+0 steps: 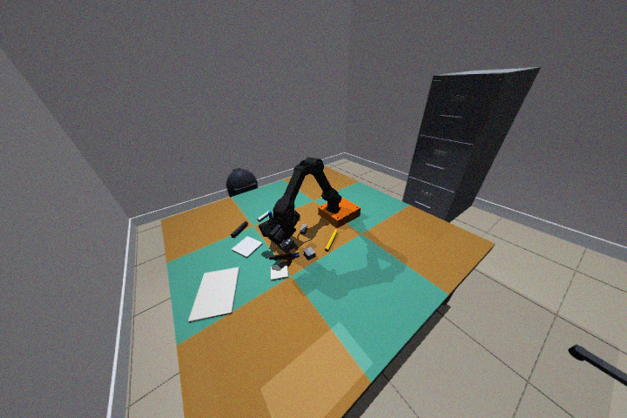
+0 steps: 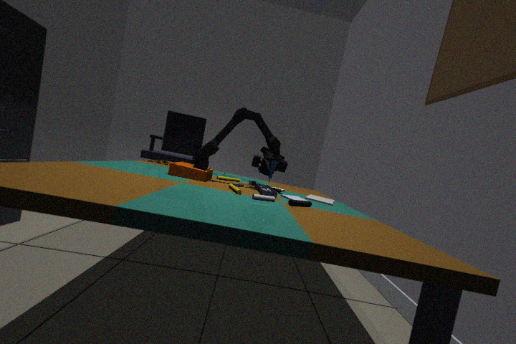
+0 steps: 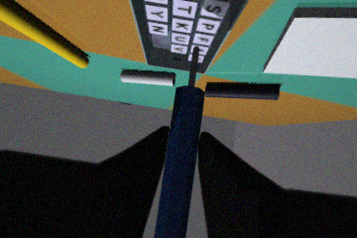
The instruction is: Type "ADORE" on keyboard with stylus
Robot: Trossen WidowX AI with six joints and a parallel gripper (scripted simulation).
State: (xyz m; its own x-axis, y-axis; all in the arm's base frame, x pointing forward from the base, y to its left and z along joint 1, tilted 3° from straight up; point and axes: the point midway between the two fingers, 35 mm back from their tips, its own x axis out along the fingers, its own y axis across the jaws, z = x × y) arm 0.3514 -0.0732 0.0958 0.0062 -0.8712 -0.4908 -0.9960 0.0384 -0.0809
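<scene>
Wrist view: the end effector (image 1: 286,243) (image 2: 271,162) (image 3: 183,136) pinches the blue stylus (image 2: 271,169) (image 3: 187,114), its dark tip pointing to twelve o'clock, over the near end of the keyboard (image 2: 265,189) (image 3: 159,42). Whether the tip touches a key, I can't fairly say through the grain. On the bench (image 1: 324,345) (image 2: 210,215) (image 3: 102,94), from the tip, a white cylinder (image 1: 263,215) (image 2: 263,198) (image 3: 148,77) lies at eight o'clock and a black cylinder (image 1: 239,229) (image 2: 299,203) (image 3: 243,91) between four and five.
</scene>
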